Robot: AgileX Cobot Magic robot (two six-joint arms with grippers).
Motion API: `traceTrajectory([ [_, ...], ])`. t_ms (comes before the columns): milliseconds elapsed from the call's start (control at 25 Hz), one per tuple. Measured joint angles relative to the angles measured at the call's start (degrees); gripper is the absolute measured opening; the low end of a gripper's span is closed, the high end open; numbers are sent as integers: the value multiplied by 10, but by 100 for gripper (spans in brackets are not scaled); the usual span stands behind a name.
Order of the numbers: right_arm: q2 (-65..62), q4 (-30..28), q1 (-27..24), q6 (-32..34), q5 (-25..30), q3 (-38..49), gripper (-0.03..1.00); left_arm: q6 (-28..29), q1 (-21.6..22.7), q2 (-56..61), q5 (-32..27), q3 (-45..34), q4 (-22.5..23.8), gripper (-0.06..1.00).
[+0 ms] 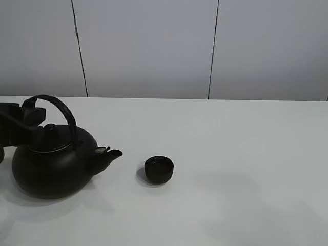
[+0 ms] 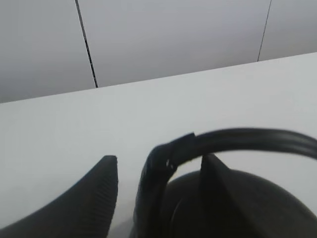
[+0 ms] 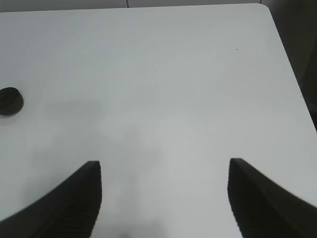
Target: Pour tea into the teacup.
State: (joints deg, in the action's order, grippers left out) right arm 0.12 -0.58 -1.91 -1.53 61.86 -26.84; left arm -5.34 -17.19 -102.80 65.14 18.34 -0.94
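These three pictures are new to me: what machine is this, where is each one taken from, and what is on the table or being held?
This is a robot with two arms, each ending in a two-fingered gripper. The wide picture comes from a camera mounted high, off the arms. It shows a white table with a large black kettle and, just past its spout, a small black teacup, standing apart from it.

The other two pictures come from cameras on the arms' wrists. In the left wrist view, the left gripper sits at the kettle's arched handle, one finger on either side; whether it is clamped is unclear. In the right wrist view, the right gripper is open above bare table and holds nothing, with the teacup far off at the picture's edge.
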Motion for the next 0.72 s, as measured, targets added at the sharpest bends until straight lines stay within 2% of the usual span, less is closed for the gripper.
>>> traceTrajectory([
  [240,0,0,0,0,0,0,49,1,0,8,0,-42,-11,38],
  [400,0,0,0,0,-1,0,49,9,2,44,0,-67,-56,38],
  [520,0,0,0,0,-1,0,49,34,35,68,-2,-72,-70,38],
  [600,0,0,0,0,-1,0,49,59,73,81,-33,-63,-40,38],
  [720,0,0,0,0,-1,0,49,117,145,92,-132,-25,38,38],
])
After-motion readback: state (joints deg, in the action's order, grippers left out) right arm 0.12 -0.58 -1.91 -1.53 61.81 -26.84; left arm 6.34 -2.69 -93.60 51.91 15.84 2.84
